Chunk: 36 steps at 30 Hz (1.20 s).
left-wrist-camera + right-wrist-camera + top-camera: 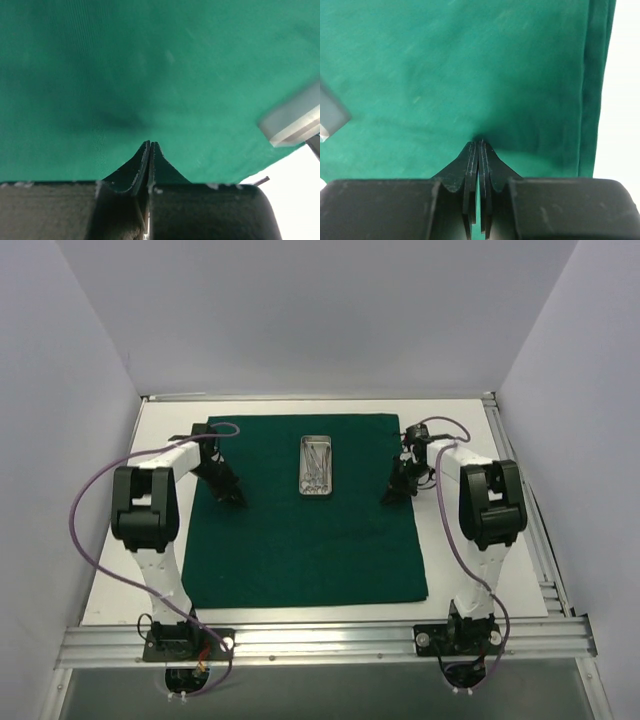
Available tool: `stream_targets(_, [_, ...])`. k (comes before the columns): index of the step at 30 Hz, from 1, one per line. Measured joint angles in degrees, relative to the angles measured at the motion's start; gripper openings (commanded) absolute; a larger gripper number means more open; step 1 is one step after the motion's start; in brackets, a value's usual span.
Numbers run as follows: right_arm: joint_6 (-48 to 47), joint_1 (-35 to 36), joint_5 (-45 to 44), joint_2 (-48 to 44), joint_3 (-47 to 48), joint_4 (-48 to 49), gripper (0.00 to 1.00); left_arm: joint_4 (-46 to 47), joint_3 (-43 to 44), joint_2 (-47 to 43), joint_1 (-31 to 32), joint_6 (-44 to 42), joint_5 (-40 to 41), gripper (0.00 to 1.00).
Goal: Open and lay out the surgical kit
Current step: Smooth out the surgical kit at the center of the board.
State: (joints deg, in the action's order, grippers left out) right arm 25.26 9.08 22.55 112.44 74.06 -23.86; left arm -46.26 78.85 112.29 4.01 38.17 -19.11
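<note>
starting nearest, the left black two-finger gripper [235,498] and the right black two-finger gripper [390,498] are seen fully closed, tips down on the one dark green square cloth drape [300,550]; whether cloth is pinched cannot be told. the drape is judged already spread flat mid-table. further back, one small silver metal tray [301,468] is set on it, with thin steel instruments [318,468] lying inside, too small to be counted; laying them out is left.

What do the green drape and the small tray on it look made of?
Dark green square drape: likely woven cloth, matte, fine weave lines and a folded hem in the wrist views. Small rectangular silver tray: probably metal, pale grey sheen, raised rim.
</note>
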Motion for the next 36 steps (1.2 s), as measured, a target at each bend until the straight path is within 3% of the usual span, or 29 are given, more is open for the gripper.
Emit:
stream_targets(4, [0.0, -0.2, 1.3, 4.4, 4.8, -1.3, 0.00, -1.2, 3.5, 6.8, -0.4, -1.3, -2.4, 0.02])
stream_targets(14, [-0.2, -0.6, 4.1, 14.3, 19.6, -3.0, 0.00, -3.7, 12.8, 13.3, -2.1, -3.0, -6.1, 0.02])
stream_targets(30, [-2.3, -6.2, 3.0, 12.1, 16.8, -2.4, 0.01, -3.5, 14.8, 14.2, -5.8, -5.2, -6.0, 0.02])
stream_targets(36, [-6.1, -6.4, 0.1, 10.0, 15.8, -2.5, 0.05, -2.6, 12.3, 11.1, -6.1, -6.1, -5.7, 0.11])
